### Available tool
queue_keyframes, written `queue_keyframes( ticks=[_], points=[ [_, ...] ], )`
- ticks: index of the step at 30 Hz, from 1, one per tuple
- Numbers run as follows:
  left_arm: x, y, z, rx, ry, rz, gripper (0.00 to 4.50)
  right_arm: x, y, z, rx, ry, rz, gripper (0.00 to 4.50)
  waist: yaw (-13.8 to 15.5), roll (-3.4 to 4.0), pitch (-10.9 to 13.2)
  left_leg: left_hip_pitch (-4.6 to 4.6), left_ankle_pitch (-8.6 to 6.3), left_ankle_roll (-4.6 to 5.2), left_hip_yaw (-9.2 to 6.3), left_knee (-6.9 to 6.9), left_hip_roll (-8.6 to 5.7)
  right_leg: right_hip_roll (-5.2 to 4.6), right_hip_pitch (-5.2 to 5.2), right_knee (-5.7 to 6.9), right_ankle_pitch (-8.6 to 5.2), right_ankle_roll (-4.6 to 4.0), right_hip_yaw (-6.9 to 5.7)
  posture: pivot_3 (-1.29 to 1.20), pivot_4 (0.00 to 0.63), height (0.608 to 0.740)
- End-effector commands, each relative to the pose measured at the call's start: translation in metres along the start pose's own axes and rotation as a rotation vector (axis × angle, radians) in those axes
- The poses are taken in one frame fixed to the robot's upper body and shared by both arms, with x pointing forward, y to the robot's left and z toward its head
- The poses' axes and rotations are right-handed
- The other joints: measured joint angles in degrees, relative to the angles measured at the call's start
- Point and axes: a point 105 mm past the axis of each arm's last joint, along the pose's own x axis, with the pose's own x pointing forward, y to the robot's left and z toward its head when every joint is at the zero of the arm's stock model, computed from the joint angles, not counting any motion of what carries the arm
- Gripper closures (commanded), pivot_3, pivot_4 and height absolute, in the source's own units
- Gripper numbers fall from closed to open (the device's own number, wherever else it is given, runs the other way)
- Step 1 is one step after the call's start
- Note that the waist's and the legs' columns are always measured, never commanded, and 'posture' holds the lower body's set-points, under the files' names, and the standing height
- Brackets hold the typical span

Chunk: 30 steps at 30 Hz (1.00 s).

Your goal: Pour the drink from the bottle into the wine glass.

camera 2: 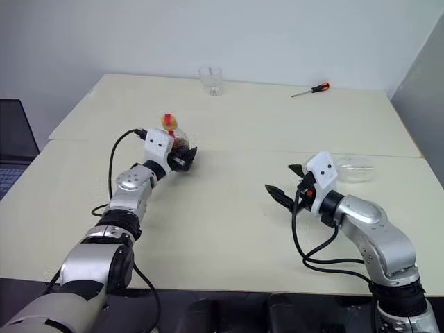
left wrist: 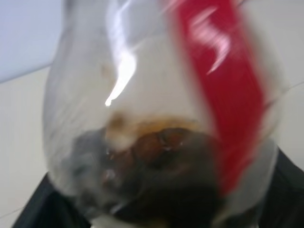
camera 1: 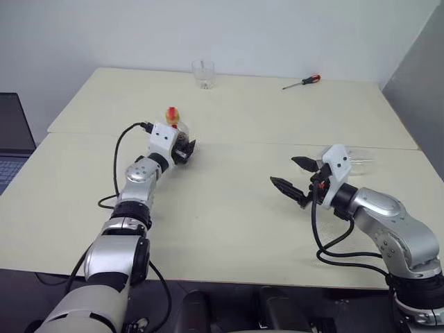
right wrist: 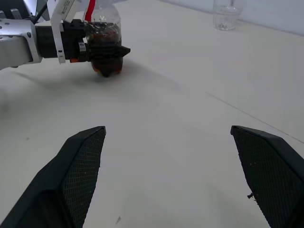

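Bottle (right wrist: 103, 42) is standing upright on the bench (camera 1: 236, 208), its long axis vertical, and the left gripper (right wrist: 108, 53) is reaching level toward it, with the fingers sitting around its dark lower belly; whether they are pinching it already, I cannot tell. The right gripper (camera 1: 291, 182) is hovering well apart from the bottle, fingers spread wide and empty. A clear glass (camera 1: 203, 73) is standing far behind the bottle.

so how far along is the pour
Early. Done: the left pincer has reached the bottle, its fingers on either side of the belly. In hand: getting a grip on it; the drink is in the bottle, which stands on the table. Left: lift and pour. The right pincer waits open.
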Motion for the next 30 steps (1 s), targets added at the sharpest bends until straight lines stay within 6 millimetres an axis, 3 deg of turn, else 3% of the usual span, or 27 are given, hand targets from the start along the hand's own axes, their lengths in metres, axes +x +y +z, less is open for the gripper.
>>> queue_keyframes(
  ticks=[1,6,9,15,19,21,23,25,27,30],
  points=[
    [0.006,-0.01,0.018,-0.043,-0.088,-0.05,1.82,-0.007,-0.003,0.023,-0.078,-0.052,-0.044,0.0,0.0,0.0,0.0,0.0,0.0,0.0,0.0,0.0,0.0,0.0,0.0,0.0,0.0,0.0,0.0,0.0,0.15,0.74],
    [0.005,-0.013,0.018,-0.119,-0.133,-0.041,2.47,-0.01,0.006,0.046,-0.127,-0.1,-0.047,0.0,0.0,-0.01,0.0,-0.02,0.0,0.0,-0.03,0.01,0.0,0.0,0.0,0.01,0.0,0.0,-0.02,0.0,0.15,0.74],
    [0.007,-0.019,0.018,-0.129,-0.138,-0.057,2.54,-0.007,0.012,0.057,-0.141,-0.13,-0.035,0.0,-0.1,-0.01,0.0,-0.04,0.0,0.0,-0.06,0.0,0.01,0.02,-0.01,0.0,0.0,0.0,-0.05,0.0,0.15,0.74],
    [0.009,-0.026,0.047,-0.085,-0.226,-0.147,2.55,0.001,0.016,0.086,-0.15,-0.254,-0.057,0.0,-0.1,-0.01,0.0,-0.05,0.0,0.0,-0.06,0.01,0.02,0.04,-0.02,0.01,0.0,0.0,-0.06,0.0,0.15,0.74],
    [0.005,-0.032,0.063,-0.056,-0.267,-0.189,2.55,0.006,0.017,0.085,-0.165,-0.242,-0.098,0.0,-0.1,0.0,0.0,-0.17,0.01,-0.01,-0.09,0.01,0.02,0.01,-0.07,0.0,0.13,-0.22,-0.1,0.0,0.15,0.74],
    [-0.002,-0.046,0.071,-0.022,-0.272,-0.23,2.55,0.007,0.002,0.072,-0.126,-0.173,-0.236,0.0,-0.2,-0.01,0.0,-0.19,0.01,-0.01,-0.06,0.01,0.01,-0.01,-0.1,0.0,0.14,-0.25,-0.06,0.0,0.15,0.74],
    [-0.009,-0.056,0.077,-0.027,-0.262,-0.245,2.55,0.006,0.0,0.065,-0.092,-0.135,-0.274,0.0,-0.1,0.01,0.0,-0.19,0.02,-0.04,-0.09,-0.01,0.06,-0.04,-0.15,0.04,0.15,-0.26,0.05,0.0,0.15,0.74],
    [-0.01,-0.064,0.08,-0.079,-0.248,-0.228,2.55,0.006,0.001,0.057,-0.041,-0.081,-0.287,0.0,-0.1,0.0,0.0,-0.28,0.04,-0.06,-0.08,0.0,0.08,-0.08,-0.2,0.05,0.15,-0.26,0.08,0.0,0.15,0.74],
    [-0.011,-0.084,0.08,-0.08,-0.232,-0.258,2.55,0.008,0.007,0.055,0.007,-0.07,-0.269,0.0,-0.1,0.01,0.0,-0.36,0.06,-0.1,-0.12,0.05,0.06,-0.07,-0.27,0.1,0.15,-0.26,0.08,0.0,0.15,0.74],
    [-0.01,-0.106,0.081,-0.093,-0.208,-0.277,2.56,0.015,0.016,0.061,0.053,-0.087,-0.197,0.0,-0.1,0.01,0.0,-0.4,0.06,-0.09,-0.2,0.14,0.02,-0.05,-0.27,0.13,0.15,-0.26,0.06,0.0,0.15,0.74]
  ],
)
